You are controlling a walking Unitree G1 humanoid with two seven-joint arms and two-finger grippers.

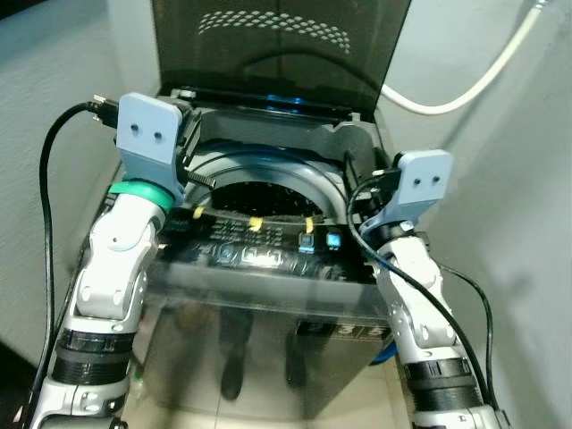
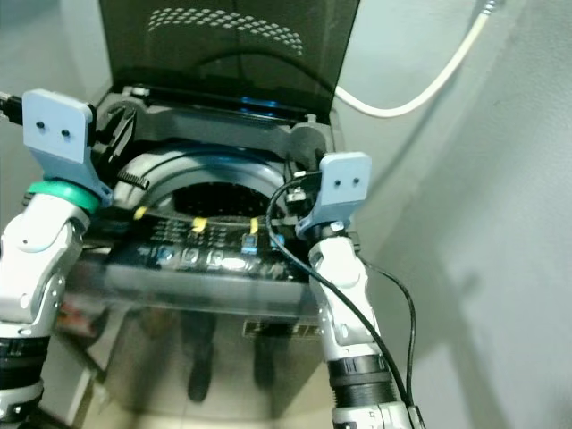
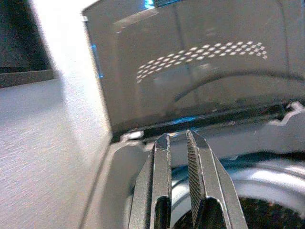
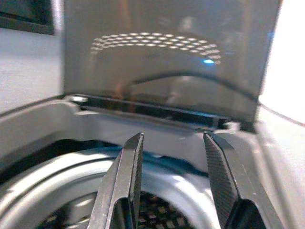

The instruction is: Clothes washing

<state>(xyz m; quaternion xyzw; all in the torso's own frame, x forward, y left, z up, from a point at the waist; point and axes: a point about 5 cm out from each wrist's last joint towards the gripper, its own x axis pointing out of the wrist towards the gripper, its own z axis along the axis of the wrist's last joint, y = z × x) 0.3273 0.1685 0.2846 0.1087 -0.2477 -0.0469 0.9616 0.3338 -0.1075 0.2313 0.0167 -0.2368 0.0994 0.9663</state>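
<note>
inside washer (image 1: pixel 268 268), drum (image 4: pixel 71 191) contents indistinct

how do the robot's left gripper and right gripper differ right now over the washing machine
Finger gap: the left gripper has its fingers nearly together, with a thin slit between them, while the right gripper is spread wide.
Side: the left gripper is over the washing machine's left side, the right gripper over its right.
Shared: both are empty and point over the drum toward the raised lid.

Pale grey walls (image 1: pixel 54 63) close in on both sides; a white hose (image 1: pixel 483 80) curves across the wall; tiled floor (image 1: pixel 259 413) below.
</note>
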